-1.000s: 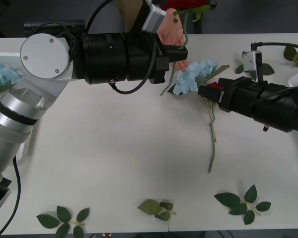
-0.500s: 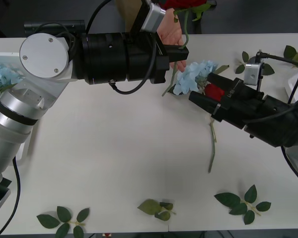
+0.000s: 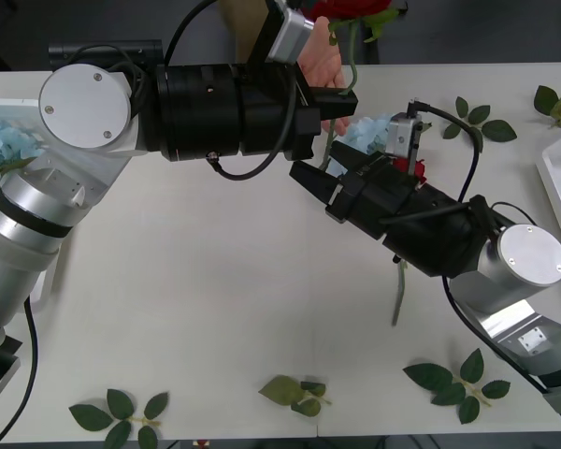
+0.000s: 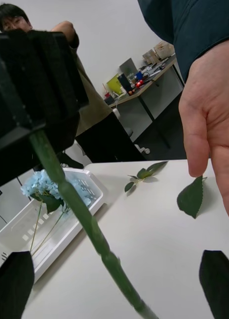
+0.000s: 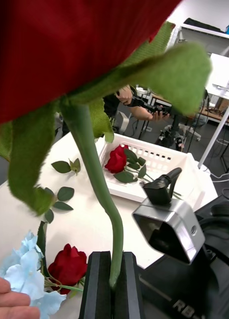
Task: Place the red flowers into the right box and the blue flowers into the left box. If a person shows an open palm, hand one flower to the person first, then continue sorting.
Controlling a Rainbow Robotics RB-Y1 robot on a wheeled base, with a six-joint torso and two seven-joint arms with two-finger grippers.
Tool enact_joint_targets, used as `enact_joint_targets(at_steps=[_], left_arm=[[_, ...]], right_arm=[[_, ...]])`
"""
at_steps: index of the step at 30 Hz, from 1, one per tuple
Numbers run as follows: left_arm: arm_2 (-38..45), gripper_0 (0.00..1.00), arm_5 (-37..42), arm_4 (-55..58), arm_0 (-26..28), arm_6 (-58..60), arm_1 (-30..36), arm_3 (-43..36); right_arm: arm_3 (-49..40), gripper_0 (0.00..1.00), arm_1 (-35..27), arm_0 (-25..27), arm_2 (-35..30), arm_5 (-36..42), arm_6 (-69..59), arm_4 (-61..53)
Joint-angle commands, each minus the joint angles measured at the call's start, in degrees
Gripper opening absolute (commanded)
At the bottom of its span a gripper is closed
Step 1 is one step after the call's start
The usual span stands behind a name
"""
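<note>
While its black fingers are pressed together on the thin green stem, the left end effector (image 3: 346,101) holds an artificial deep-red rose (image 3: 348,7) upright at the far edge of the white bench (image 3: 215,281), just beside a person's bare hand (image 3: 323,64). The right end effector (image 3: 310,180) has its black fingers spread, low over the bench near this stem. Behind it lie a pale blue hydrangea cluster (image 3: 366,134) and another red rose (image 3: 413,169). The white plastic tray on the right (image 5: 159,159) contains one rose, and the white tray on the left (image 4: 50,224) contains a blue hydrangea.
</note>
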Motion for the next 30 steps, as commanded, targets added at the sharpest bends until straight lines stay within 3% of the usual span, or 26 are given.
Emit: enact_joint_targets(at_steps=[1,2,4,20,21,22,23,30], left_arm=[[-1.6,0.0,-0.8,0.8,0.5,-4.8,0.2,-1.9],[-1.8,0.0,-0.8,0.8,0.5,-4.8,0.1,-1.9],[-1.9,0.0,-0.8,0.9,0.5,-4.8,0.0,-1.9],[-2.4,0.0,-1.9,0.9,0.6,-5.1,-0.2,-1.9],[-2.4,0.44,-1.9,1.0,0.8,-5.0,-0.2,-1.9],[-2.3,0.95,-2.2,1.2,0.8,-5.0,-0.2,-1.9],[-2.3,1.0,-2.3,1.3,0.9,-4.9,-0.2,-1.9],[-2.4,1.0,-2.6,2.4,1.3,-5.1,-0.1,-1.8]], right_arm=[[0.1,0.37,3.5,-2.3,0.7,-0.8,1.8,-0.6],[0.1,0.17,3.6,-2.5,0.7,-0.9,1.8,-0.6],[0.1,0.0,3.6,-2.5,1.0,-1.3,1.8,-0.6],[0.1,0.0,3.0,-2.4,1.0,-1.4,1.8,-1.4],[0.1,0.0,2.9,-2.4,0.9,-1.4,1.8,-1.4],[0.1,0.0,2.8,-2.3,0.9,-1.4,1.8,-1.5],[0.1,0.0,2.8,-2.3,0.9,-1.3,1.8,-1.4],[0.1,0.0,1.1,-1.8,-0.1,-1.4,1.8,-1.6]])
